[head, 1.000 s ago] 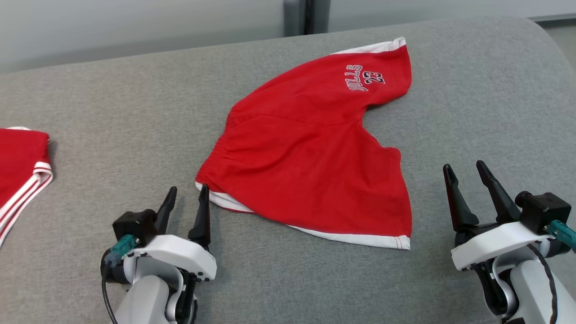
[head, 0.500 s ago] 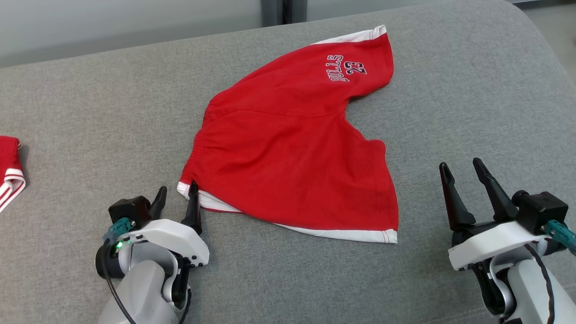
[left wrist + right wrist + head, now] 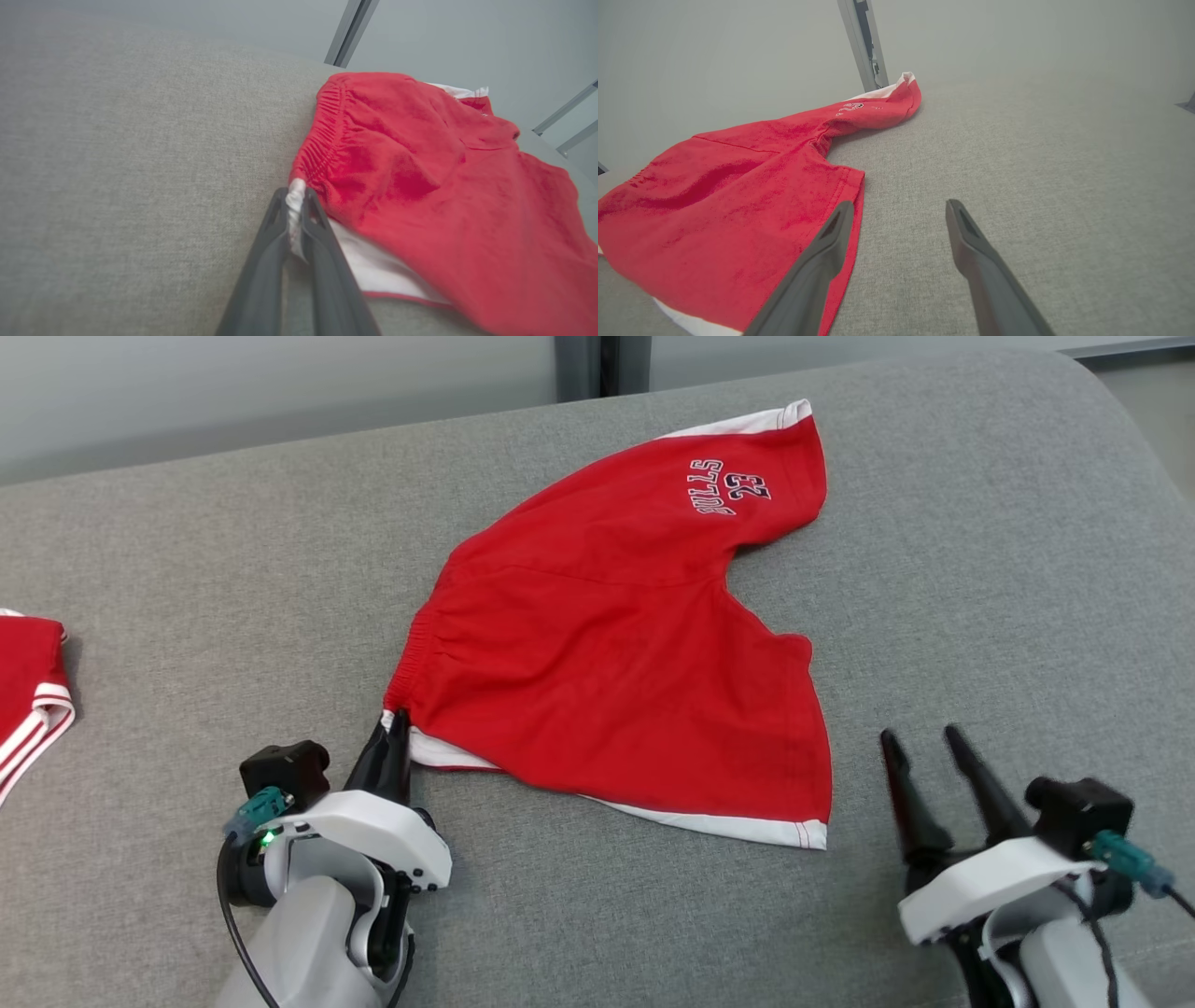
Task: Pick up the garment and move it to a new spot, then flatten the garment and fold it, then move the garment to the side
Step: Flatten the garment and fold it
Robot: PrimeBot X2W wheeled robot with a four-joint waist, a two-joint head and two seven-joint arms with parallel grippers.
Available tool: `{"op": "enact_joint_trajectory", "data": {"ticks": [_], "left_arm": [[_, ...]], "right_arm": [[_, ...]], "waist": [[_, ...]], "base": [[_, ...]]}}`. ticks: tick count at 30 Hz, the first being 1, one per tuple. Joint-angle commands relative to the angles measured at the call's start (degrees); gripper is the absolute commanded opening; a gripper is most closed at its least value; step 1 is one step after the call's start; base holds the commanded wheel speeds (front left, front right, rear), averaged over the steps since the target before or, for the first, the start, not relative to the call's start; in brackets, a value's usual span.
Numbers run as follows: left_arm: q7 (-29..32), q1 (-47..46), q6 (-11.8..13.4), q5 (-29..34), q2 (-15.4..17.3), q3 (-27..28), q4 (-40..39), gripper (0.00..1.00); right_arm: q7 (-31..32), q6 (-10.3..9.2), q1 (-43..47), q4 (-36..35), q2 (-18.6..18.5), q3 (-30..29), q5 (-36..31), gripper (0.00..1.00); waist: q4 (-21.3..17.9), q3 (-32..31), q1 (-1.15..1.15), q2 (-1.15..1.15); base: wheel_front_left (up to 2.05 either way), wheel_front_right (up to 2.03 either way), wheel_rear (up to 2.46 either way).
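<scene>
While left fingers (image 3: pixel 383 763) pinch the shorts (image 3: pixel 616 653) and right fingers (image 3: pixel 904 795) gape, grey upholstery (image 3: pixel 187 569) meets seemingly a pale wall (image 3: pixel 233 392).

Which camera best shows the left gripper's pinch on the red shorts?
Left wrist view: close up, the left gripper clamps the red shorts by a white corner. Head view shows it smaller; right wrist view shows the shorts' other edge.

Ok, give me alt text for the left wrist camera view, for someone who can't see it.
The left gripper is shut on the white corner of the red shorts, at the end of their gathered waistband. The shorts spread away to the right over a grey cushion.
</scene>
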Motion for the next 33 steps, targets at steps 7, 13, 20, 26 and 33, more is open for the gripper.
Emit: {"op": "enact_joint_trajectory", "data": {"ticks": [7, 13, 20, 26, 33], "left_arm": [[0.0, 3.1, 0.5, 2.6, 0.2, -0.5, -3.8, 0.0], [0.0, 4.3, 0.4, 2.7, 0.2, -1.1, -5.0, 0.0], [0.0, 4.5, 0.6, 2.2, 0.2, -2.1, -6.2, 0.0], [0.0, 4.4, 0.7, 2.2, 0.3, -2.7, -6.8, 0.0], [0.0, 4.6, 0.6, 3.0, 0.3, -2.5, -6.7, 0.0]], "right_arm": [[4.5, -0.02, 3.1, 2.4, 2.1, 3.8, 8.1, 1.0], [7.1, -0.02, 3.4, 4.3, 2.7, 6.0, 13.4, 1.0], [10.1, -0.02, 3.1, 7.3, 2.8, 8.1, 17.5, 1.0], [13.4, -0.02, 3.2, 8.7, 3.2, 11.1, 20.4, 1.0], [11.9, -0.03, 1.9, 7.2, 1.4, 11.7, 22.3, 0.0]], "waist": [[0.9, -1.3, 0.0, 0.0], [1.6, -2.0, 0.0, 0.0], [2.5, -2.3, 0.0, 0.0], [3.2, -2.1, 0.0, 0.0], [3.3, -2.3, 0.0, 0.0]], "base": [[0.0, 0.0, 0.0], [0.0, 0.0, 0.0], [0.0, 0.0, 0.0], [0.0, 0.0, 0.0], [0.0, 0.0, 0.0]]}}
